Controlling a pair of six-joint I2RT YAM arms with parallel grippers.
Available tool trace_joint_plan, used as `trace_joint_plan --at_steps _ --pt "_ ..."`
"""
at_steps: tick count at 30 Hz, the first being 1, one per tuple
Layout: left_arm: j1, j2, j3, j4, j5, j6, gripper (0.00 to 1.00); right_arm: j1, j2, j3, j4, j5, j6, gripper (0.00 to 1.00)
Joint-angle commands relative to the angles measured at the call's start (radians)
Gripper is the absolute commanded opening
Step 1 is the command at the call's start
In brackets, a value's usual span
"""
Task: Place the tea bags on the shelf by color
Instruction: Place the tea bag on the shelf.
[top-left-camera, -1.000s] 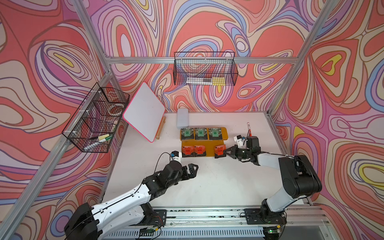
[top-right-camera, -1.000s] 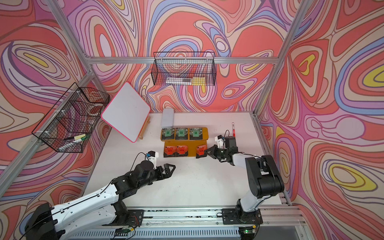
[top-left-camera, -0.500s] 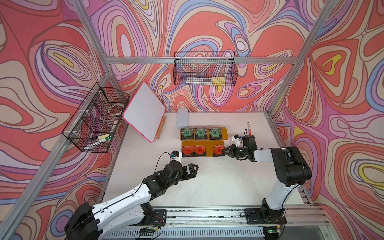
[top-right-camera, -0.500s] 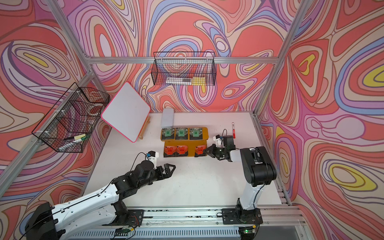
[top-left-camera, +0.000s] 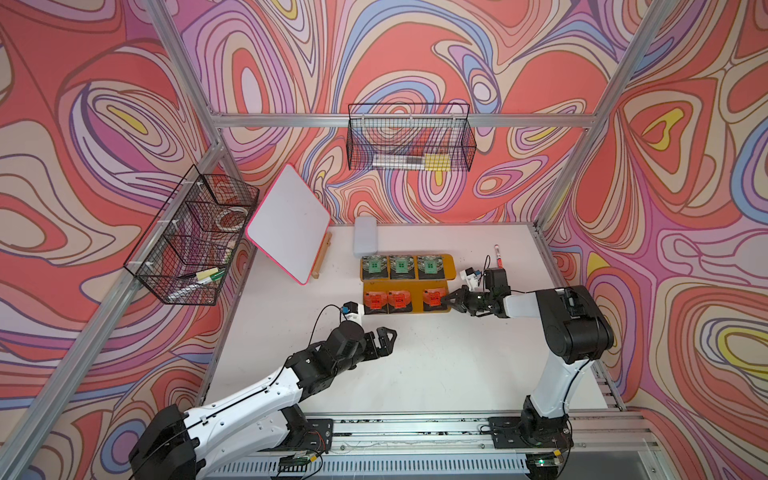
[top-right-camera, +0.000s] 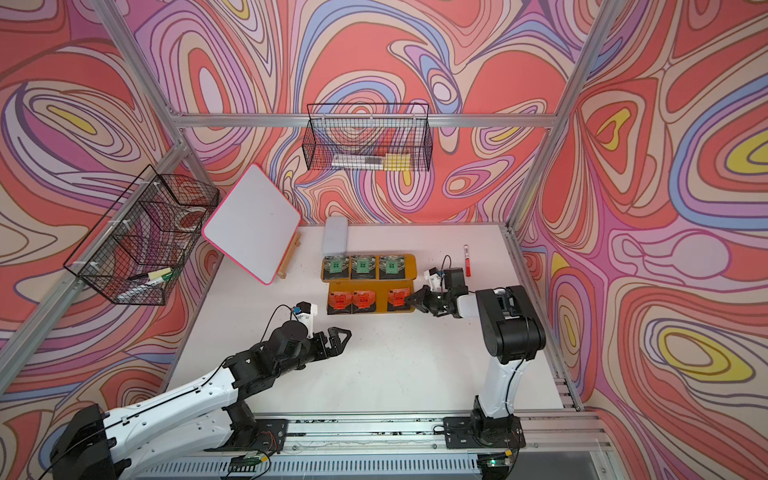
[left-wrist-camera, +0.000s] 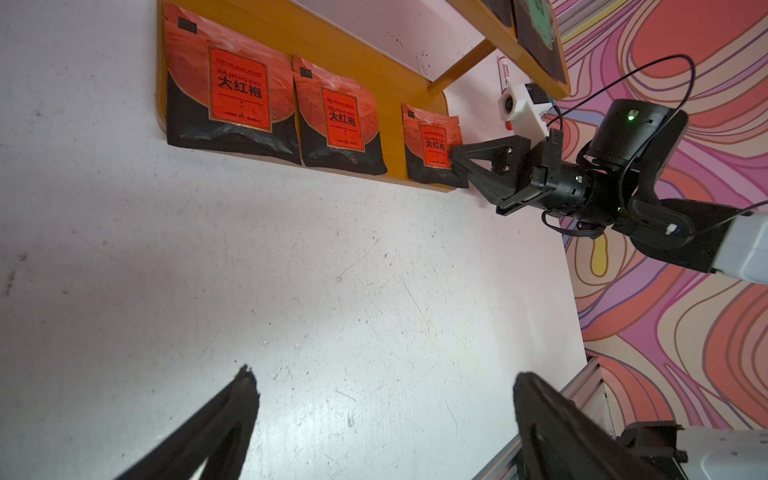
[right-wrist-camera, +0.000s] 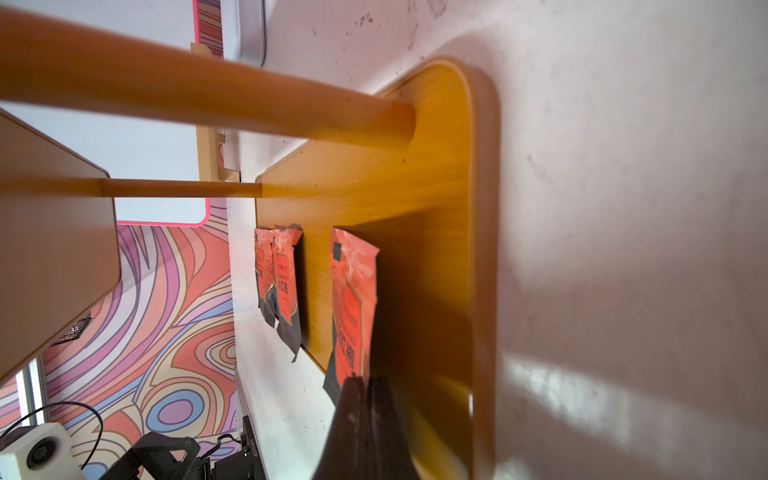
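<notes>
over the last second the right gripper (top-left-camera: 448, 300) carried the third orange tea bag (top-left-camera: 432, 298) a little further in from the right end of the shelf (top-left-camera: 417, 307), while the arm behind it folded in from further right. the bag was now held tilted over the lower board (left-wrist-camera: 390, 99), near but apart from the other 2 orange tea bags (left-wrist-camera: 338, 112), which sat side by side with edges touching. the right gripper's fingers were pressed together on the bag's outer edge, low over the board. the left wrist view showed the tips overlapping that edge, so the pinch had not been let go.

the 3 green tea bags (top-left-camera: 400, 266) stood unchanged in a row on the upper board (top-left-camera: 449, 262). the left gripper (left-wrist-camera: 382, 374) had not moved: it hung spread wide and empty over the bare table (top-left-camera: 436, 365), well apart from the shelf.

judged from this, all 6 bags were on or over the shelf, 1 colour per board. only the lowering, the release and a clean withdrawal seemed left; a drag on opening could pull the last bag off the board's edge.
</notes>
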Motion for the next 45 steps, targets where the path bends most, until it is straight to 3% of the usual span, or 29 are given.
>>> trace_joint_plan --at_steps 1,16,34,45 --pt "0.006 0.013 0.019 0.010 -0.006 0.008 0.99 -0.005 0.029 0.030 -0.018 -0.021 -0.022 0.00" --pt "0.006 0.048 0.022 0.041 0.003 0.005 0.99 0.006 0.086 0.094 -0.088 -0.076 -0.050 0.00" --pt "0.006 0.008 0.004 0.022 -0.014 0.003 0.99 0.055 0.117 0.122 -0.058 -0.057 -0.001 0.02" --pt "0.006 -0.013 -0.007 0.013 -0.024 0.002 0.99 0.061 0.112 0.117 -0.059 -0.033 0.021 0.18"
